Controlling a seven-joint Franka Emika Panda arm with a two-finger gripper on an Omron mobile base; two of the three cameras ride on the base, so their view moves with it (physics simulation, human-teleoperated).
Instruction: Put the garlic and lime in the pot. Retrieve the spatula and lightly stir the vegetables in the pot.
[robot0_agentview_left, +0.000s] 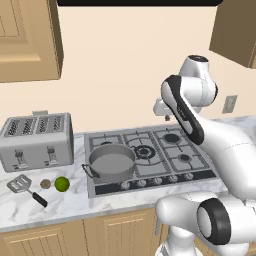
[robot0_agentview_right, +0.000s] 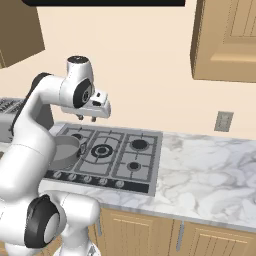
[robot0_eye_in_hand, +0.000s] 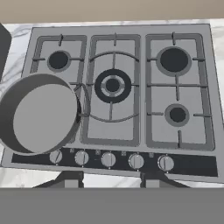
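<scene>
Knobs (robot0_eye_in_hand: 108, 159): nearest the hand camera, a row along the hob (robot0_eye_in_hand: 131, 94) front edge; low passes over them could snag.
Gripper (robot0_agentview_right: 86, 119): high over the hob, well apart from everything, holding nothing; fingers point down, gap between them too small to judge, so can't tell wide or narrow.
Pot (robot0_agentview_left: 111, 162): on the hob's front-left burner, empty, one side handle facing the counter (robot0_agentview_left: 75, 200) left of the hob.
Garlic (robot0_agentview_left: 45, 184): on the counter left of the hob, just beside the lime (robot0_agentview_left: 62, 183), maybe touching, can't tell.
Spatula (robot0_agentview_left: 25, 188): on the counter left of the garlic, head toward the toaster (robot0_agentview_left: 36, 140), handle toward the front edge.
Stage: my read, nothing started; first pick not yet made.
Risk 1: both vegetables are round and sit close together; closing on one likely nudges the other, which could roll toward the counter edge.
Risk 2: garlic is small and lumpy; an off-centre pinch could squirt it out.
Risk 3: long reach left, wrist could clip the toaster or pot rim.
Risk 4: spatula lies flat; fingers may scrape the counter or push the handle off the front edge.
</scene>
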